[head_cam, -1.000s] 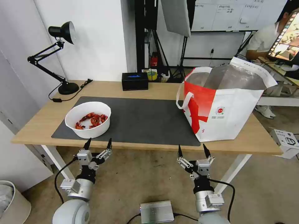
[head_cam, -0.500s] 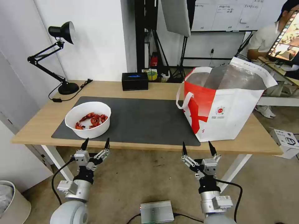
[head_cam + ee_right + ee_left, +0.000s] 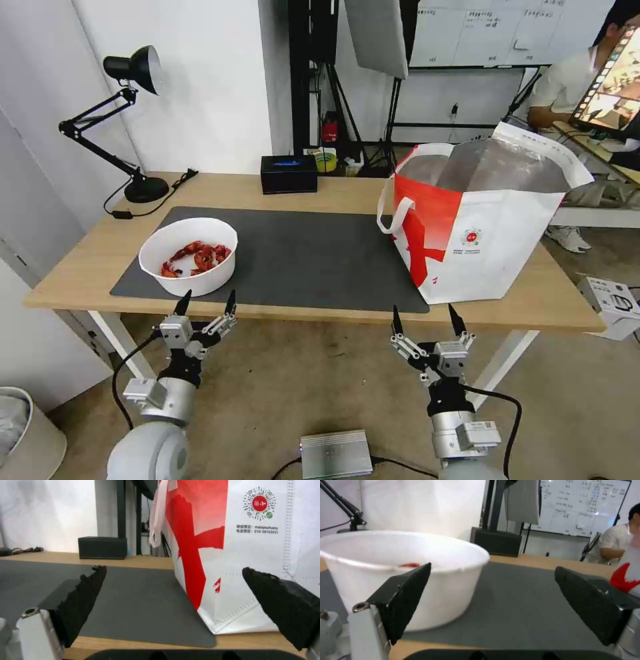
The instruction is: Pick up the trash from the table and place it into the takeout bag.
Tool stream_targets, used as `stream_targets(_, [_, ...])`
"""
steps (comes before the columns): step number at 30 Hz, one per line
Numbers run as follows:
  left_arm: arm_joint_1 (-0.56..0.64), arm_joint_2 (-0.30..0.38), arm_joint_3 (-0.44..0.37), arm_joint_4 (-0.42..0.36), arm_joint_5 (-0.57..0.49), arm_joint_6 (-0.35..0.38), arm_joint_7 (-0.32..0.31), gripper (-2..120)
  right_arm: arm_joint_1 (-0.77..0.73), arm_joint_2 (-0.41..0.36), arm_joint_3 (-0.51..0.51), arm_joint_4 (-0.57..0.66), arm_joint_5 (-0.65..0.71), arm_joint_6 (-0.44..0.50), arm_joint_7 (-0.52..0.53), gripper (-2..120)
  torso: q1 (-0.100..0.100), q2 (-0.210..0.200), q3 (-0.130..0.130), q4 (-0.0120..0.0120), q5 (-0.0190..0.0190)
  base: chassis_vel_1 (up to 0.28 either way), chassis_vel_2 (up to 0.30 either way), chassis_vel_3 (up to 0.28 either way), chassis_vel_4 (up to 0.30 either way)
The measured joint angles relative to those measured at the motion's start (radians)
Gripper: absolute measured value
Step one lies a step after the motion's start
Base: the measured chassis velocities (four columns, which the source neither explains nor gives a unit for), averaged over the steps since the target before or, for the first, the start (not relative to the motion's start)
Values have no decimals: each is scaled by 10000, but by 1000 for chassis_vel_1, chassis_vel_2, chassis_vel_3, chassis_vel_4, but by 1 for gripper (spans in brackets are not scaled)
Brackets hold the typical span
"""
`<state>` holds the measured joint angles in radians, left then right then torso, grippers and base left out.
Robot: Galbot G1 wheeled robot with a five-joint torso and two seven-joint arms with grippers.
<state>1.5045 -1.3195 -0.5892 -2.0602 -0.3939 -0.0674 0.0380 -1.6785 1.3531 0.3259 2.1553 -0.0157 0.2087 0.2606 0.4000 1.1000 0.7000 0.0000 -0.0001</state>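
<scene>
- white bowl (image 3: 189,256) of red shells sits on the grey mat (image 3: 300,257), near the table's (image 3: 333,193) front-left corner
- takeout bag (image 3: 477,227) stands open-topped at the table's right end, partly on the mat's right edge
- left gripper (image 3: 206,303) just off the front edge, facing the bowl, jaws wide, holding nothing
- right gripper (image 3: 427,317) off the front edge below the bag, spread wide, empty
- step looks like: approach to bowl, pick not started
- next likely needs: left jaws to close on the bowl's rim or wall, kept level so shells don't spill

"010-58103931" on takeout bag (image 3: 260,555)
</scene>
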Motion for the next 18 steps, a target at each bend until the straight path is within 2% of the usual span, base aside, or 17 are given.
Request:
stream_targets(2, [-347,332,-77,-167,-570,422,-182,100,2,0,-1,-2,3,0,0,100,0,0,0,0,0,0,0,0,0])
stream_targets(8, [-912,1094,-390,-401,-1452,1071,-405,100,5,0,-3,-5,4,0,0,100,0,0,0,-1,1,0,0,0,0])
stream_targets(10, [-1301,1893,-616,-421,-1873,1621,-702,100,7,0,-3,-8,5,-1,-2,100,0,0,0,0,-1,0,0,0,0])
stream_targets(11, [-1301,1893,-616,-421,-1873,1621,-702,100,7,0,-3,-8,5,-1,-2,100,0,0,0,0,-1,0,0,0,0])
stream_targets(12, [-1446,2245,-710,-429,-2092,1944,-850,100,7,0,-4,-9,5,-1,-3,100,0,0,0,-1,-3,0,0,0,0])
stream_targets(14, [-1664,3250,-1140,-386,-2691,2687,-1280,100,9,1,-2,-11,5,-2,0,100,1,-1,1,-2,0,0,0,0,0])
stream_targets(15, [-1664,3250,-1140,-386,-2691,2687,-1280,100,9,1,-2,-11,5,-2,0,100,1,-1,1,-2,0,0,0,0,0])
stream_targets(16, [-1791,3623,-1239,-292,-2824,2884,-1409,100,9,0,-1,-13,6,-3,0,100,0,-1,1,5,4,0,0,0,0])
stream_targets(18, [-2474,4604,-1092,239,-3116,3430,-1593,100,9,1,-6,-15,6,-6,-6,100,-1,-1,0,5,-9,0,0,0,0])
